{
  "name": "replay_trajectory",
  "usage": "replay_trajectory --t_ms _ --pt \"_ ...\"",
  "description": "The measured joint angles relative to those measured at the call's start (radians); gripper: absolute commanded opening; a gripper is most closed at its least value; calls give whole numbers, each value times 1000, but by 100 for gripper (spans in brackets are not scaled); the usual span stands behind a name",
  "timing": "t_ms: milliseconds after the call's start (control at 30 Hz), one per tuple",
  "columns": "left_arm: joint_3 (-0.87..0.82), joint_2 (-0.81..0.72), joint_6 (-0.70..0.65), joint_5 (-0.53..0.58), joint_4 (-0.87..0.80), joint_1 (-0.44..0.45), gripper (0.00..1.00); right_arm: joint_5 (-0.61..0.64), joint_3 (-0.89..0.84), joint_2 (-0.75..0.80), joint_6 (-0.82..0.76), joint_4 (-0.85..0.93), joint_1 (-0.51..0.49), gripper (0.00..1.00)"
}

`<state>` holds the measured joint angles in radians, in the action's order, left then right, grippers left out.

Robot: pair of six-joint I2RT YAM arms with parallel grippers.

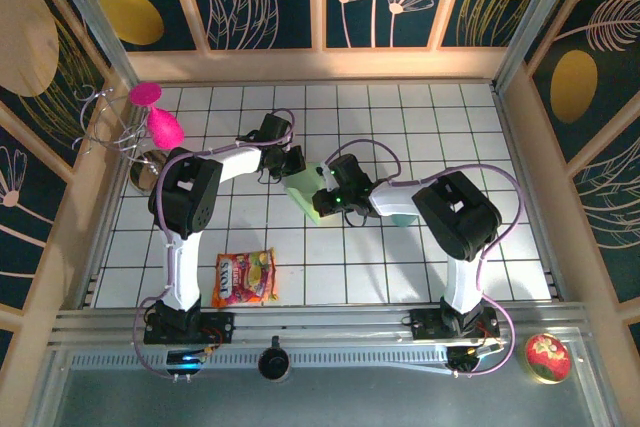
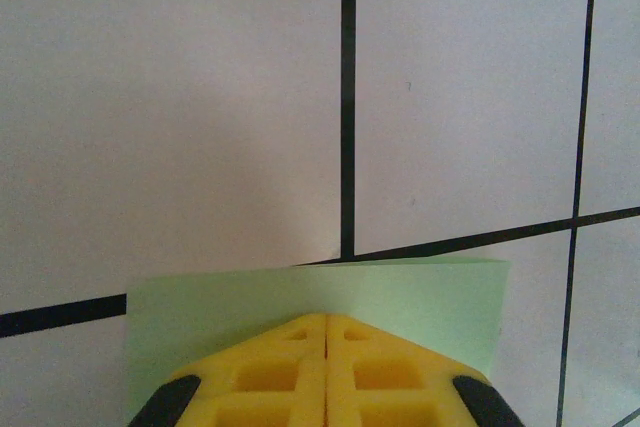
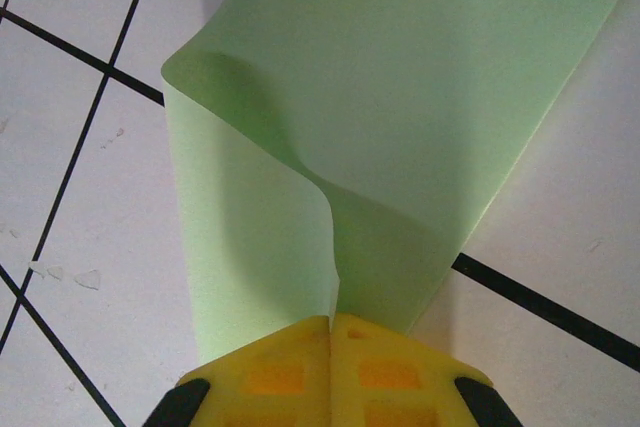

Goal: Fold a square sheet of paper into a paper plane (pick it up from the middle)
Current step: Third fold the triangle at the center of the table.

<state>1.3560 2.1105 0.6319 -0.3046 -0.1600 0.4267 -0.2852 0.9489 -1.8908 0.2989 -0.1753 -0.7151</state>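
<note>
**tilefan:** What's the overhead cam giving you right now?

**me:** I'm looking at the square sheet of paper [image 1: 303, 194] sitting around the middle of the table [image 1: 450, 127], partly tucked under the arms. The left gripper [image 1: 292, 167] is resting at its far-left side, and the right gripper [image 1: 326, 203] is meeting it from the side toward the table's right edge. A snack packet [image 1: 243, 278] is lying by the near edge, left of centre, well apart from the paper.

**tilefan:** And the wrist cams? Jaws?

**me:** On the left wrist, the yellow fingers [image 2: 270, 377] are pressing together with the seam tight. They're sitting right over the near part of the sheet. The sheet there is lying flat, its far edge reaching a grid line [image 2: 348, 97] crossing. I'm not managing to tell whether any paper is caught between them.

On the right wrist, the fingers are also pressing together, and here they're pinching the paper. A curled edge is running straight into the seam. The sheet is bowing up off the table in a soft wave near the jaws.
</note>
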Motion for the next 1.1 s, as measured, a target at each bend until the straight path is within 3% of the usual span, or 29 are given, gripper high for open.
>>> replay_trajectory --t_ms 167,400,667,1100 --pt "-14 -28 8 26 -1 0 15 0 0 -2 0 -1 0 0" --pt "-152 -235 70 79 33 -11 22 -2 1 -3 0 -1 0 0" --pt "-336 -361 152 47 103 0 22 -4 6 -6 0 0 0 0" --pt "-363 -358 188 -2 90 103 14 -4 6 -6 -1 0 0 0"
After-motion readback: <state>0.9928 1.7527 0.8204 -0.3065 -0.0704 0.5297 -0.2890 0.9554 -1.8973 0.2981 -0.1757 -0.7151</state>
